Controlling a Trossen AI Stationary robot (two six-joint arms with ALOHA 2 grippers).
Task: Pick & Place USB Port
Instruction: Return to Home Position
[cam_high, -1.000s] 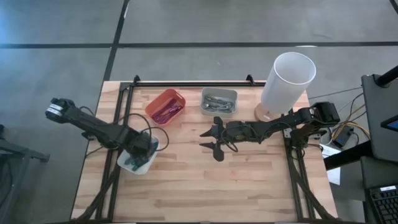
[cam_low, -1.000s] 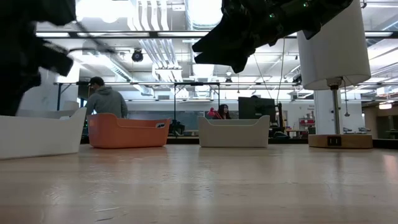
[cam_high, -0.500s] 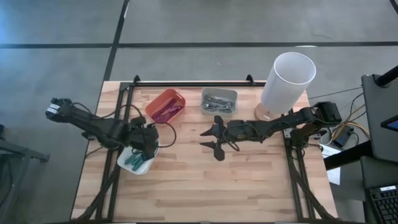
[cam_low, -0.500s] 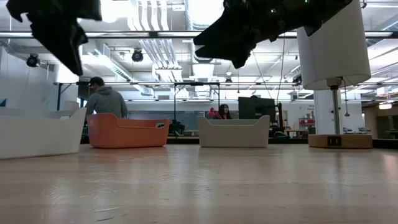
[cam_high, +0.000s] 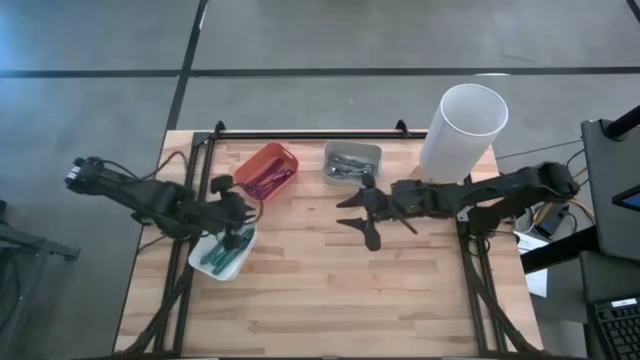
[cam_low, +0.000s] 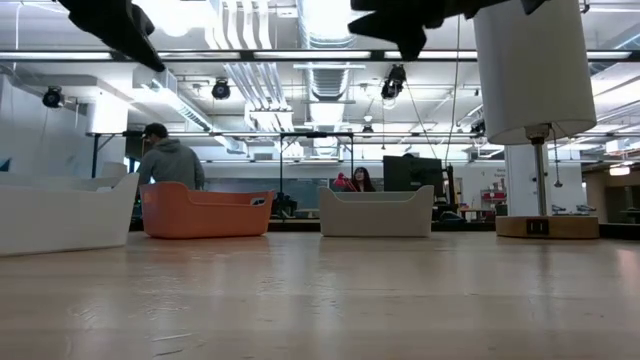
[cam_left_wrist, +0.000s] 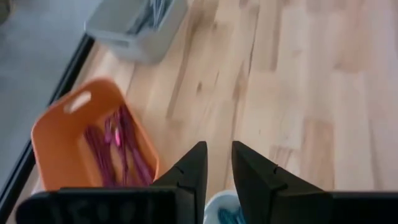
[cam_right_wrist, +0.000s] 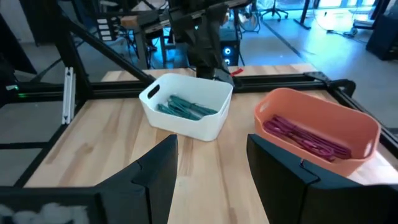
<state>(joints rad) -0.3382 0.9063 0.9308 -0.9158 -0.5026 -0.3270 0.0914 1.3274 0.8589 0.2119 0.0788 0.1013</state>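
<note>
A white bin (cam_high: 218, 258) of teal pieces sits near the table's left side; the right wrist view shows it too (cam_right_wrist: 186, 109). My left gripper (cam_high: 243, 218) hangs above that bin's far right corner. Its fingers (cam_left_wrist: 219, 146) stand a narrow gap apart, and nothing shows between them. My right gripper (cam_high: 342, 213) hovers partly open over the table's middle, pointing at the left side (cam_right_wrist: 212, 140). In the low view both grippers show only at the top edge, well above the table.
An orange bin (cam_high: 266, 170) of magenta pieces and a grey bin (cam_high: 352, 162) stand along the far edge. A tall white cylinder (cam_high: 462, 135) on a wooden base (cam_low: 548, 226) stands at the far right corner. Bare wood fills the near half. People show in the room behind.
My left gripper has risen out of the white bin and moved slightly toward the far edge, uncovering the teal pieces. My right gripper has moved toward the table's right and risen.
</note>
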